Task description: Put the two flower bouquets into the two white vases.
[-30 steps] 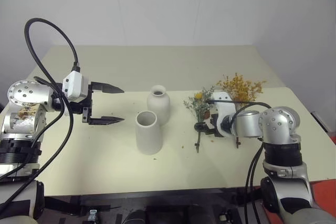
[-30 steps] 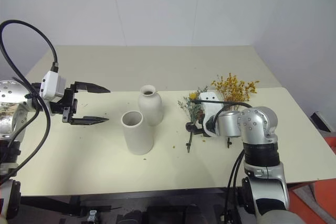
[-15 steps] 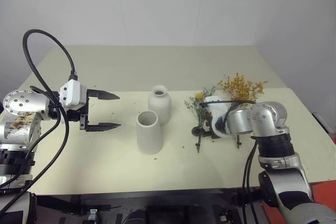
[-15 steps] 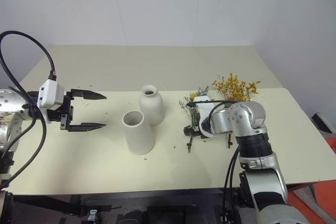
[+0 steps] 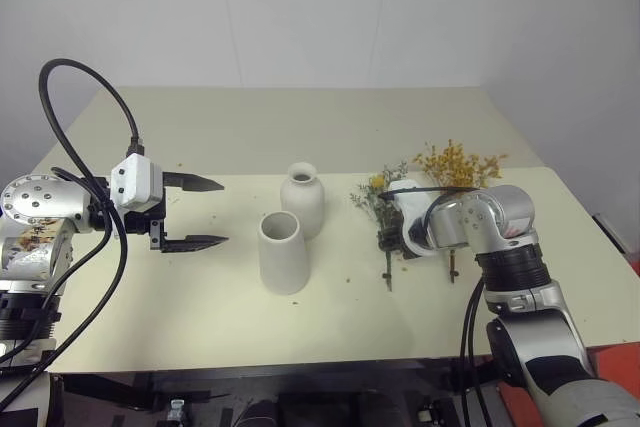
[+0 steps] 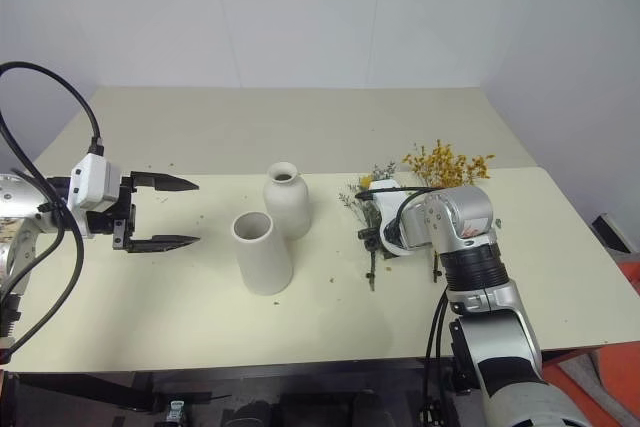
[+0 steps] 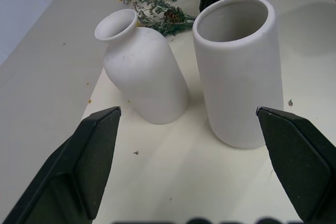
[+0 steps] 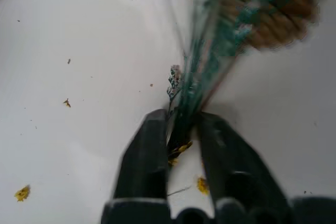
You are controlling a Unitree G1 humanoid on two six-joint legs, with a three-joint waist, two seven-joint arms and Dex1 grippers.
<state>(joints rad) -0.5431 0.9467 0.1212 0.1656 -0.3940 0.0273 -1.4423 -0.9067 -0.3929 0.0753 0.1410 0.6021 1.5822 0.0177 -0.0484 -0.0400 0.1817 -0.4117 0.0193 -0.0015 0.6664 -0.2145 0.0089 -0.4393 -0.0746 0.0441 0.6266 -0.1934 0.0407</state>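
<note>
My right gripper is shut on the stems of the grey-green bouquet, low over the table right of centre. In the right wrist view both fingers pinch the thin green stems. The yellow-orange bouquet lies just beyond, partly hidden by my right arm. Two white vases stand upright mid-table: the narrow-necked bottle and, nearer to me, the wide-mouthed cylinder. Left of them my left gripper hovers open and holds nothing, pointing at both vases.
The pale table has bare surface behind the vases and along its front edge. Small petal crumbs lie scattered near the bouquets. A black cable loops up from my left arm.
My right gripper went from open to shut on the grey-green bouquet's stems, and its wrist turned. The stem ends shifted slightly. The left arm drew back a little, to the left and toward the front edge.
</note>
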